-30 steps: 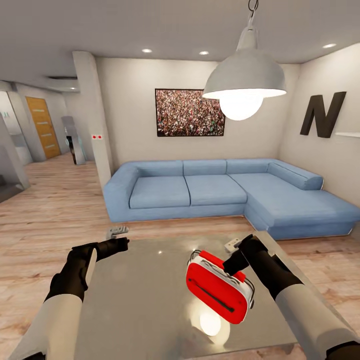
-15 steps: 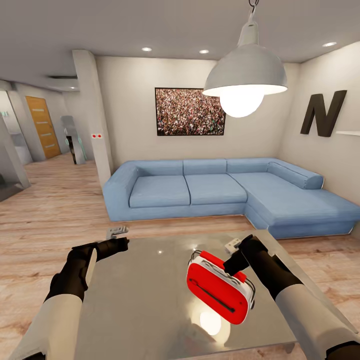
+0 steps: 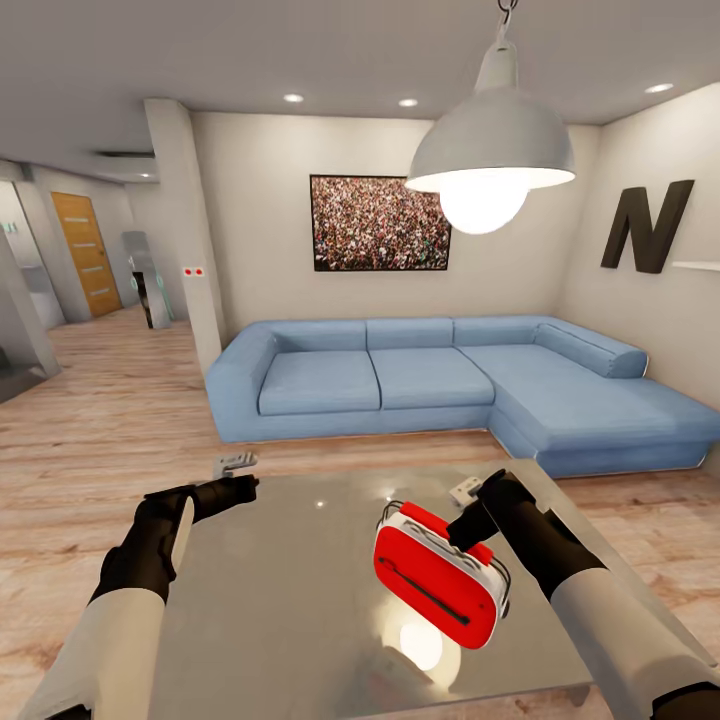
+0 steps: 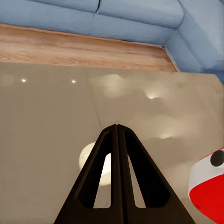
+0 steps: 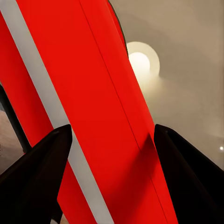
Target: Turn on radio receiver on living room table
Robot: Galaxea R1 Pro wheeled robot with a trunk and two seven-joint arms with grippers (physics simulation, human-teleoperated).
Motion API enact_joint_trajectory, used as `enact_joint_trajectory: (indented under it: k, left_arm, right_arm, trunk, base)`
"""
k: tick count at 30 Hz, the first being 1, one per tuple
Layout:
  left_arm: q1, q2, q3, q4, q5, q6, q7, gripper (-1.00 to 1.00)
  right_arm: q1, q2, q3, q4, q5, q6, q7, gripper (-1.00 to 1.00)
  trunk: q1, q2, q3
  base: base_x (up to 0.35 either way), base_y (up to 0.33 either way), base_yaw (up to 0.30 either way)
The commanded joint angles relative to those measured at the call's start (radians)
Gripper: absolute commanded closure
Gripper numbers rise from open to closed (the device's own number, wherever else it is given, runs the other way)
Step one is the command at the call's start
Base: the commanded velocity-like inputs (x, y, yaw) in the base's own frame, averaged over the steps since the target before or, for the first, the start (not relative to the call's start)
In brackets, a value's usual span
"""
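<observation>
The red radio receiver [image 3: 437, 585] with white trim stands tilted on the glossy grey table [image 3: 280, 600] of the living room, right of the table's middle. My right gripper [image 3: 458, 533] is at the radio's upper end. In the right wrist view its two dark fingers [image 5: 42, 163] are spread apart, right over the radio's red face [image 5: 93, 107]; I cannot tell whether they touch it. My left gripper [image 3: 250, 487] hovers over the table's far left part, shut with nothing in it [image 4: 116, 127]. A corner of the radio [image 4: 207, 191] appears in the left wrist view.
A blue L-shaped sofa [image 3: 420, 380] stands beyond the table on the wood floor [image 3: 100, 430]. A white pendant lamp [image 3: 490, 150] hangs above the table and reflects in its top. A hallway with an orange door [image 3: 85, 250] opens at the left.
</observation>
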Motion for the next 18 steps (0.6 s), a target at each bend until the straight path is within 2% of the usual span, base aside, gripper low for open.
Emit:
enact_joint_trajectory:
  k: [1,18]
  left_arm:
    - [0.000,0.000,0.000,0.000,0.000,0.000,0.000,1.00]
    - [0.000,0.000,0.000,0.000,0.000,0.000,0.000,1.00]
  right_arm:
    - [0.000,0.000,0.000,0.000,-0.003,0.000,0.001,1.00]
    - [0.000,0.000,0.000,0.001,-0.003,0.001,-0.004,1.00]
  trunk:
    - [0.004,-0.007,-0.003]
    - [0.069,-0.126,-0.056]
  base:
    - [0.000,0.000,0.000]
    - [0.000,0.000,0.000]
